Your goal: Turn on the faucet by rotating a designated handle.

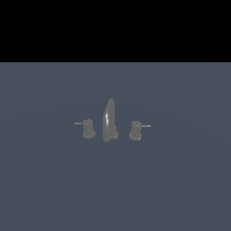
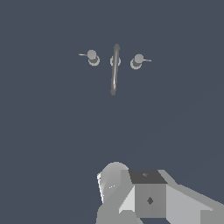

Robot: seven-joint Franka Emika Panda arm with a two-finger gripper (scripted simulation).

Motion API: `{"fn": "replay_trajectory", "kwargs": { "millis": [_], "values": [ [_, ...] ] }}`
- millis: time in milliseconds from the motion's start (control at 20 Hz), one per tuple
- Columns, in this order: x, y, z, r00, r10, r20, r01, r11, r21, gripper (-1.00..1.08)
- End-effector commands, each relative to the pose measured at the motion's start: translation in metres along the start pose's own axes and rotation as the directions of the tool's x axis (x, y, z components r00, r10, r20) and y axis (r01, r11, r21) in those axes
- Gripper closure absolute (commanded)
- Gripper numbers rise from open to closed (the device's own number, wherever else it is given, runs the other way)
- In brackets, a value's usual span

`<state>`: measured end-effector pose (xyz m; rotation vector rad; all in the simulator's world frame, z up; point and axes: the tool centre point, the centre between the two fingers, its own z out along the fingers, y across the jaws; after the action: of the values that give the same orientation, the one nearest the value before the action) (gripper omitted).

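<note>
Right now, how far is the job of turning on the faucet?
Nothing looks done: the handle stands untouched, its lever pointing to the exterior view's left, beside the spout. Nothing is in hand; the wrist view shows the faucet far from the arm. Left: approach, reach the lever, rotate it.

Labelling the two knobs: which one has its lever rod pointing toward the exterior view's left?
The handle, on the spout's left in the exterior view. The twin knob points its rod right.

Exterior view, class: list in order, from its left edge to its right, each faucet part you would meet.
Lever rod pointing left → the handle → tall curved spout → twin knob → its lever rod pointing right.
</note>
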<state>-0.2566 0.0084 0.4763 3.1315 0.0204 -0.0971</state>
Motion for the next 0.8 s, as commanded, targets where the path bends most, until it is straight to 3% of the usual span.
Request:
{"fn": "replay_trajectory", "kwargs": {
  "millis": [0,750],
  "values": [
    [0.0,0.0,0.0,1.0,0.0,0.0,0.0,1.0,0.0,1.08],
    [0.01,-0.024,0.029,0.993,0.12,-0.002,-0.12,0.993,0.005,1.08]
  ]
}}
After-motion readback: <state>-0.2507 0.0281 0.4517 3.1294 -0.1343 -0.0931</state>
